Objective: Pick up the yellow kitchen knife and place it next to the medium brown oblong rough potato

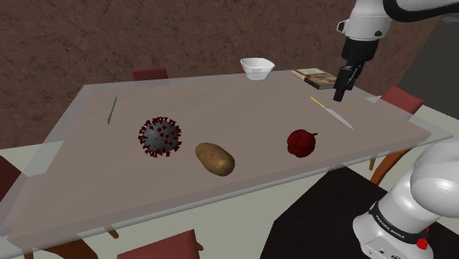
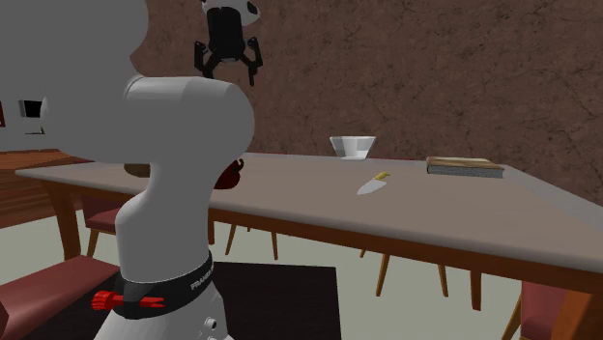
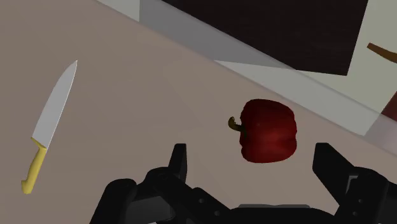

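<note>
The knife (image 1: 331, 112) has a yellow handle and a grey blade. It lies flat on the table near the shoulder view's right end. My black gripper (image 1: 341, 93) hangs open well above the table, just beyond the knife's handle end, holding nothing. In the wrist view the knife (image 3: 51, 124) lies off to one side of the open gripper (image 3: 254, 167), and a dark red pepper (image 3: 270, 130) sits between the fingers' lines, far below. The brown oblong potato (image 1: 214, 159) rests near the table's front edge, toward the middle. The second exterior view shows the knife (image 2: 372, 184) and the gripper (image 2: 230, 68) high up.
A spiky grey-and-red ball (image 1: 159, 137) sits left of the potato. The red pepper (image 1: 301, 143) lies between potato and knife. A white bowl (image 1: 257, 68) and a book (image 1: 315, 76) stand along the far edge. A thin grey utensil (image 1: 112, 110) lies far left. Chairs ring the table (image 1: 88, 191).
</note>
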You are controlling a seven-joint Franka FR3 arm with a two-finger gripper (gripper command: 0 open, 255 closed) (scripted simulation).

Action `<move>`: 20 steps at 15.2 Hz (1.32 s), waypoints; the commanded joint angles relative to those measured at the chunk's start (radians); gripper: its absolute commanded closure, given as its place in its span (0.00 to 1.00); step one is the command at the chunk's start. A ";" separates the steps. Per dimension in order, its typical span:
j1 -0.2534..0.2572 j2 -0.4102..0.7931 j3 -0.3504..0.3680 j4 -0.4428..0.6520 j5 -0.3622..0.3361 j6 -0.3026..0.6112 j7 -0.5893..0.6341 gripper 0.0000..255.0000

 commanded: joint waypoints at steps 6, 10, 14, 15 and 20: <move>-0.048 0.121 -0.076 0.010 -0.050 0.100 -0.042 0.00; -0.083 0.231 -0.135 0.037 -0.080 0.175 -0.074 0.00; -0.114 0.351 -0.192 0.082 -0.099 0.242 -0.106 0.00; -0.121 0.382 -0.206 0.096 -0.102 0.258 -0.115 0.00; -0.154 0.544 -0.272 0.180 -0.100 0.326 -0.160 0.00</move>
